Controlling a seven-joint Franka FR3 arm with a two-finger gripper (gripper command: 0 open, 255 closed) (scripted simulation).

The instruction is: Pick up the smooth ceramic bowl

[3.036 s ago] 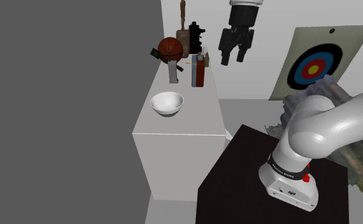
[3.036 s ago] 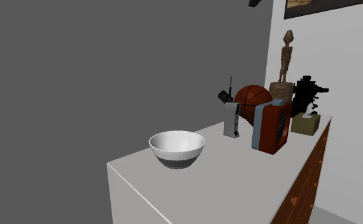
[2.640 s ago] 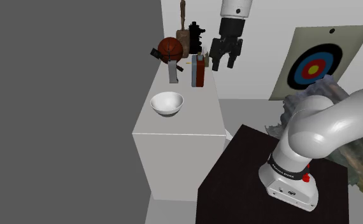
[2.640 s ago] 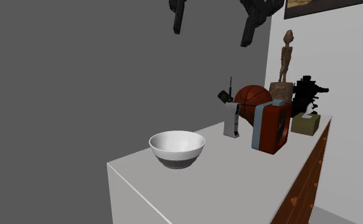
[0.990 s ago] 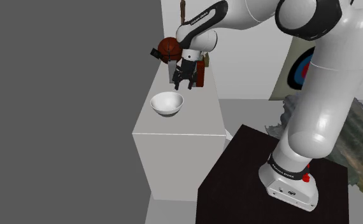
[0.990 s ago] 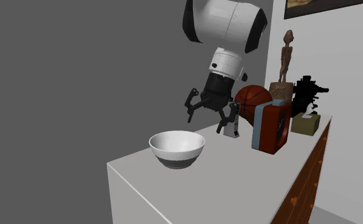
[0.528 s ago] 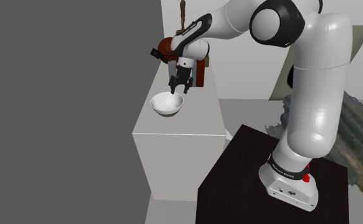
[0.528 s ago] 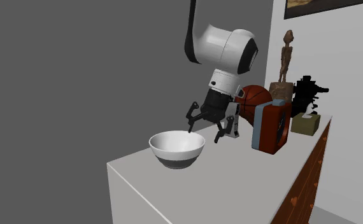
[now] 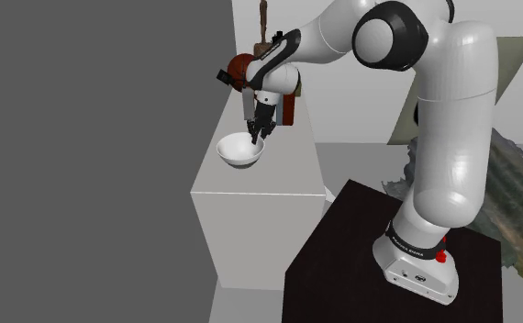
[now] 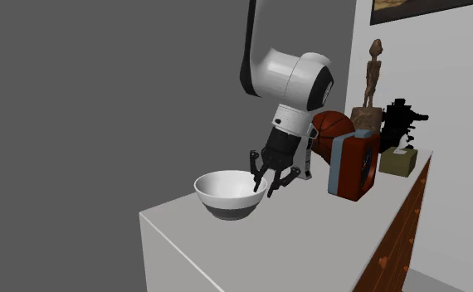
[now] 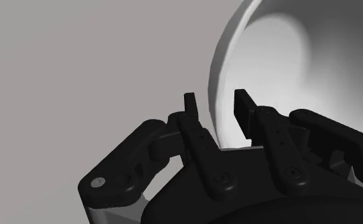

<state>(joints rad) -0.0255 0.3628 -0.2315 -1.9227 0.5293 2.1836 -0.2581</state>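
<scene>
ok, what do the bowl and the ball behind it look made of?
Bowl: white, smooth, soft sheen inside, grey band at the base; reads as glazed ceramic, though plastic would look alike. Ball: orange-brown, matte, dark seam lines; probably a rubber basketball.

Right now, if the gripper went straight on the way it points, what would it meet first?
The white bowl, at its rim. The open gripper straddles that rim, one finger inside and one outside, so the wall would pass between them. Whether either finger touches it is unclear.

Home: dresser (image 10: 309, 217), figurine (image 10: 374, 70), basketball (image 10: 336, 126)
</scene>
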